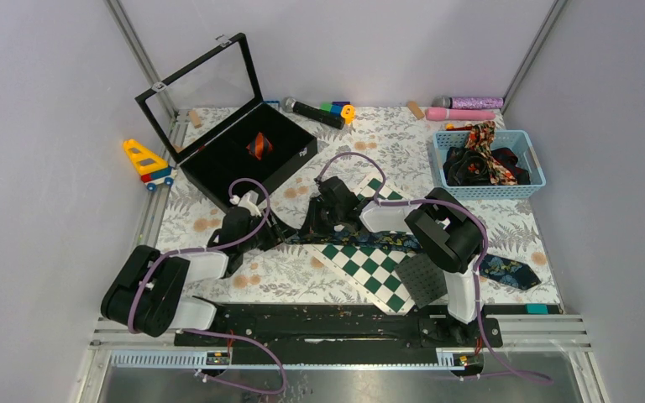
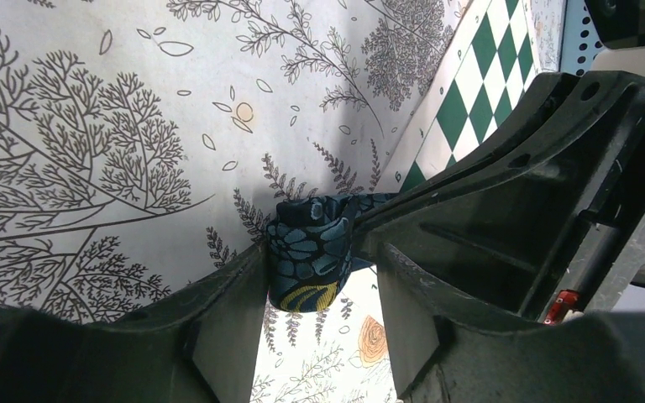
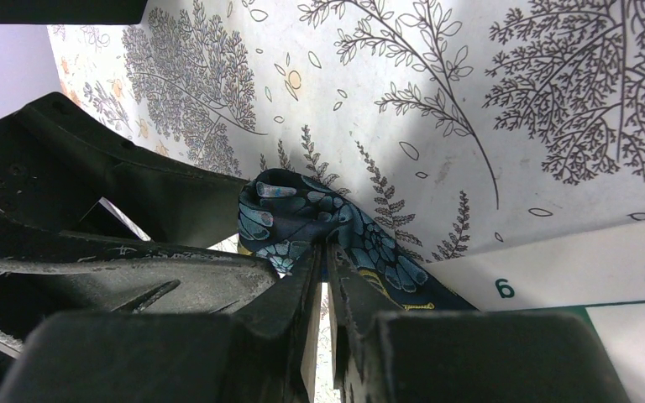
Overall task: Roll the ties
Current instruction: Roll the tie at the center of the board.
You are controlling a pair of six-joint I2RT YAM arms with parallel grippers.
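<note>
One tie part-rolled | left gripper spread around roll | right gripper pinched tie | tie needed tension, turns kept even

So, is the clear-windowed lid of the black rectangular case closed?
No, the lid stands open above the case, with a rolled red-and-black striped tie inside.

Navy tie, teal floral print: left end wound into small tight roll near worktop middle; rest flat, running right, wide tip near front-right corner. Striped tie, red-orange and black, rolled, in box, back-left. Other ties, dark and floral, heaped in basket, back-right corner.
</note>
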